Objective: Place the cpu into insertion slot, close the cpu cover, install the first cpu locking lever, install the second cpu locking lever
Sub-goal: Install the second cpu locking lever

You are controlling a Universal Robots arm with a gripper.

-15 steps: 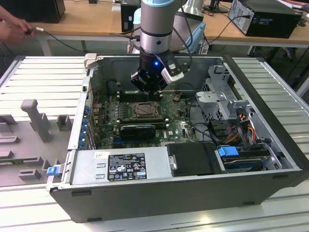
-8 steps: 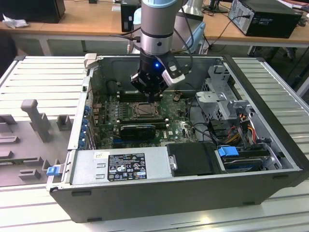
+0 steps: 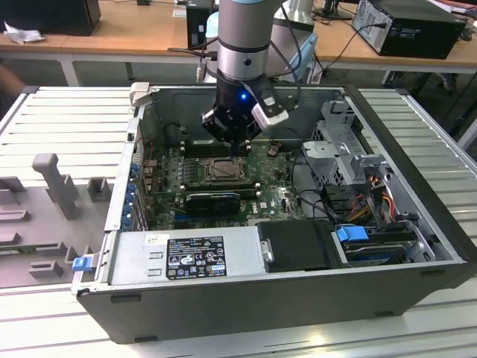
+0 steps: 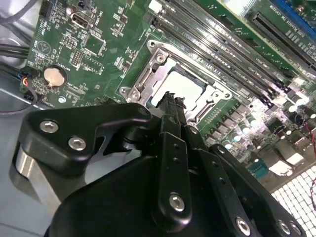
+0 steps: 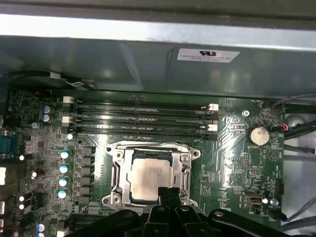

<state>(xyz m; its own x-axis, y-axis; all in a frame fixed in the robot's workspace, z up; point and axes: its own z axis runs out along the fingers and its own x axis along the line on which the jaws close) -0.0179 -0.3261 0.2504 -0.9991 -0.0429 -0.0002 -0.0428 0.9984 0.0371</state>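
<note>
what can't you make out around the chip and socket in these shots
- First wrist view: near edge of the socket hidden behind the claw.
- Second wrist view: one corner of the chip covered by the claw tip.
- Exterior view: socket details too small; the arm blocks the board behind it.

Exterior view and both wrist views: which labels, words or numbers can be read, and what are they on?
Nothing can be read.
Black label on the power supply: print too small.
White sticker beside it: too small.
White label on the case wall: blurred.
Markings on the motherboard: too small.
</note>
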